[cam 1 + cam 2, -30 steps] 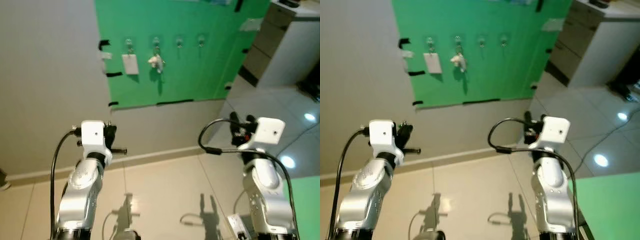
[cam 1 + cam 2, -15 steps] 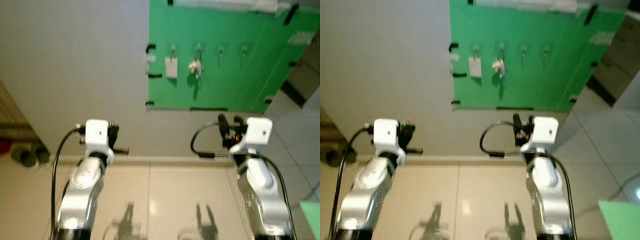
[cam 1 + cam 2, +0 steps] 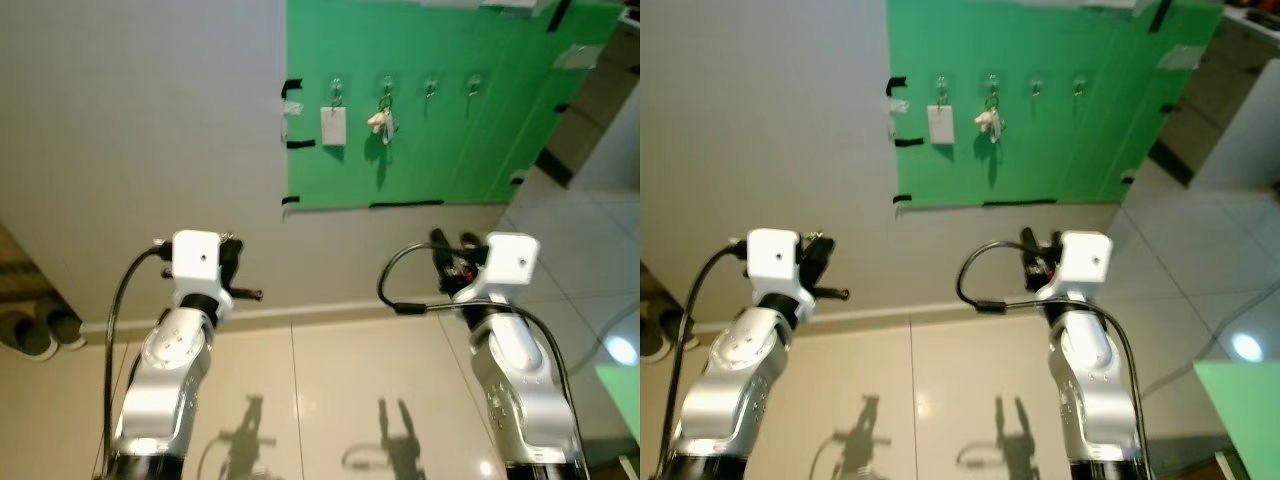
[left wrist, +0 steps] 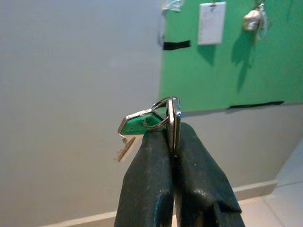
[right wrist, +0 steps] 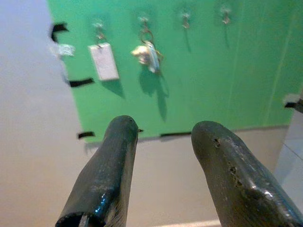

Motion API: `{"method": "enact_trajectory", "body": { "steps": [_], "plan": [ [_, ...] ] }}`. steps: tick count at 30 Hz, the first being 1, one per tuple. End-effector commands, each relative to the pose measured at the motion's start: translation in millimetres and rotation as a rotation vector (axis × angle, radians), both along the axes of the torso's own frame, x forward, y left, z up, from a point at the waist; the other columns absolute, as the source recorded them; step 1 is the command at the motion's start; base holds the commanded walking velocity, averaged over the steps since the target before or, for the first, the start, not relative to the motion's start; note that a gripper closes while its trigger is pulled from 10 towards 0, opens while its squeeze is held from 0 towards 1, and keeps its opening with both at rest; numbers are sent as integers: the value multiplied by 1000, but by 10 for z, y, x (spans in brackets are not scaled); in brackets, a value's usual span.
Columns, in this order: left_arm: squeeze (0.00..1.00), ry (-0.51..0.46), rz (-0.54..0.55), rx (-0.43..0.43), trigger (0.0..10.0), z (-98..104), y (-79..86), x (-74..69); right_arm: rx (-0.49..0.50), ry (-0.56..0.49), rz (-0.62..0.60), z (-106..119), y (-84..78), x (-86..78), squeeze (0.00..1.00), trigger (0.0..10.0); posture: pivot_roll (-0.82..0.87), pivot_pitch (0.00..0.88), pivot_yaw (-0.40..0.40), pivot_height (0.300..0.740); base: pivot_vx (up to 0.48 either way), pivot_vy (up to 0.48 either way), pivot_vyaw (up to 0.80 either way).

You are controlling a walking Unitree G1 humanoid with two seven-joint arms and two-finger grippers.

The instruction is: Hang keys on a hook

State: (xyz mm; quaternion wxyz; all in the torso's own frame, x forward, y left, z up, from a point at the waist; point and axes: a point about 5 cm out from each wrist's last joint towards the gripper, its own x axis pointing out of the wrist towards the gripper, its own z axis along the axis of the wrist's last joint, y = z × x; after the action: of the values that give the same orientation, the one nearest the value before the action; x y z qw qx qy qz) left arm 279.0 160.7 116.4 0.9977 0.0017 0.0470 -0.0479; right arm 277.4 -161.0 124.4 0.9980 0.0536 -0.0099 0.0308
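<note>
My left gripper (image 4: 173, 142) is shut on a key ring with a green tag and a small key (image 4: 150, 124), held out in front of the grey wall. Seen from the head, the keys (image 3: 246, 293) jut from that gripper at the left. A green board (image 3: 440, 110) on the wall ahead carries a row of hooks. The first hook holds a white card (image 3: 333, 125), the second a pale key bunch (image 3: 380, 121). Two hooks (image 3: 430, 88) further right are bare. My right gripper (image 5: 163, 142) is open and holds nothing, pointing toward the board.
Shoes (image 3: 35, 328) sit on the tiled floor at the left by the wall. A white cabinet (image 3: 1250, 130) stands to the right of the board. A green-topped table stands at the lower right.
The whole view has shifted as the camera moved: the green board sits a little further left and higher. Both arms keep the same pose, the left still holding the keys.
</note>
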Motion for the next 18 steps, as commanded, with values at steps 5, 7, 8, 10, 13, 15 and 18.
{"method": "enact_trajectory", "body": {
  "steps": [5,7,8,10,13,15,18],
  "plan": [
    [0,-121,-1,0,10000,166,-23,-32,-2,-8,-45,15,-145,-23,0,10000,5,12,0,740,0,480,0],
    [0,-188,11,43,10000,237,14,-64,-28,-39,-71,29,-179,-62,0,10000,4,12,1,740,0,480,0],
    [0,-192,-4,38,10000,250,4,-96,-64,-56,-70,26,-173,-103,0,10000,4,13,1,740,0,480,0],
    [0,-184,-14,35,10000,244,-8,-107,-73,-57,-65,18,-164,-118,0,10000,4,13,1,740,0,480,0],
    [0,-176,-113,-19,10000,280,-142,-98,-59,-39,-22,4,-97,-111,0,10000,6,19,4,740,0,0,0],
    [0,-167,-236,-57,10000,353,-264,-45,-47,-33,38,55,-32,-58,0,10000,8,35,3,740,0,0,0],
    [0,-180,-337,33,10000,522,-237,113,-79,-47,179,225,44,63,0,10000,5,47,-1,740,0,0,0]
  ]
}}
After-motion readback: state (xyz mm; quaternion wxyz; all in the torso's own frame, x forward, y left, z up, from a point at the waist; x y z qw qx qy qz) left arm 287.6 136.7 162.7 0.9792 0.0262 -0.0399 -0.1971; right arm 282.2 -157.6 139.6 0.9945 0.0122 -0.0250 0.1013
